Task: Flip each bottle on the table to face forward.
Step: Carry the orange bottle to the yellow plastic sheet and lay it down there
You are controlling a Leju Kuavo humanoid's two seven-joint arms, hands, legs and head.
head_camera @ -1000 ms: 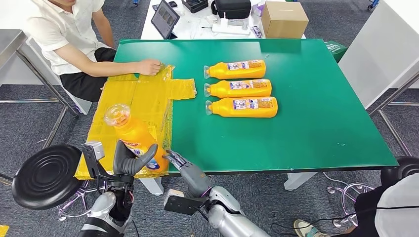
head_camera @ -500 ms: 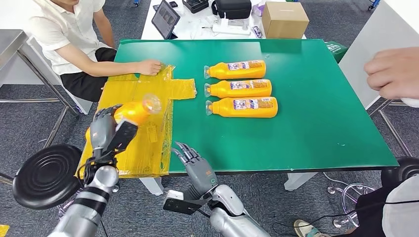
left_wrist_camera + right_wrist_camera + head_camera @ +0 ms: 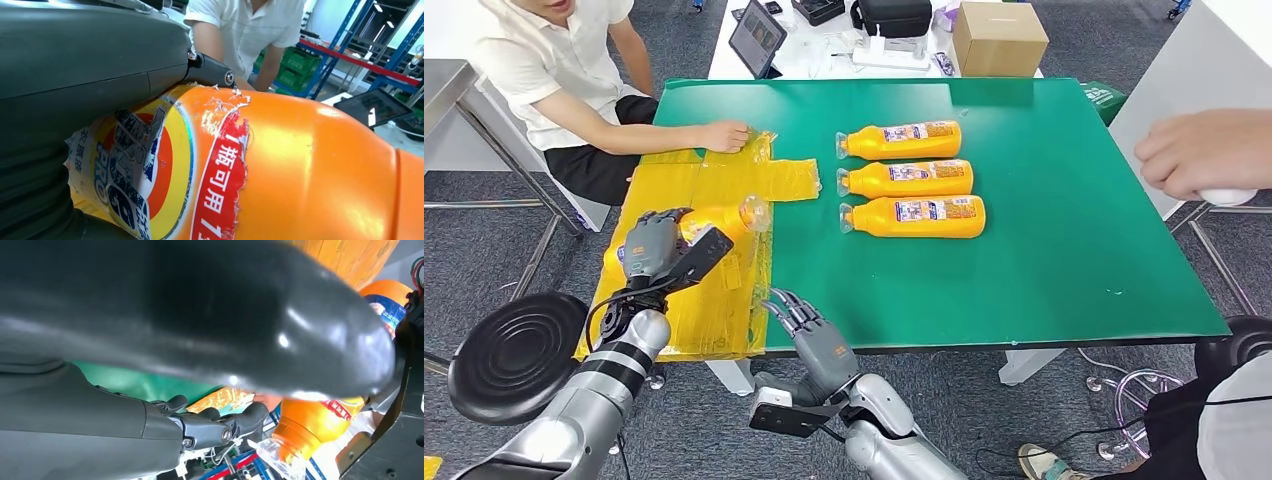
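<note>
The left robot hand (image 3: 656, 247) is wrapped around an orange bottle (image 3: 714, 219). It holds the fat part, and the clear cap end pokes out toward the far right. The bottle hangs in the air over the yellow sheet (image 3: 724, 190) near the tabletop's (image 3: 1044, 270) left edge. From the left wrist camera, the torn label (image 3: 165, 170) sits right under the grey palm, so the robot hand covers part of it.

The right robot hand (image 3: 809, 325) waits at the near edge of the tabletop. Its fingers are spread and it holds nothing.

Three more bottles (image 3: 909, 180) lie in a neat stack of rows by the middle of the tabletop, caps to the left, labels up.

To do this step well, I think the left robot hand should keep a firm hold, because the bottle is smooth and round and could slip or roll. It should turn the bottle slowly until the label faces up, then lower it flat before letting go. Setting it near the other three, cap to the left, would keep them tidy.

A person's hand (image 3: 724, 136) rests on the yellow sheet's far end, so go gently there.
</note>
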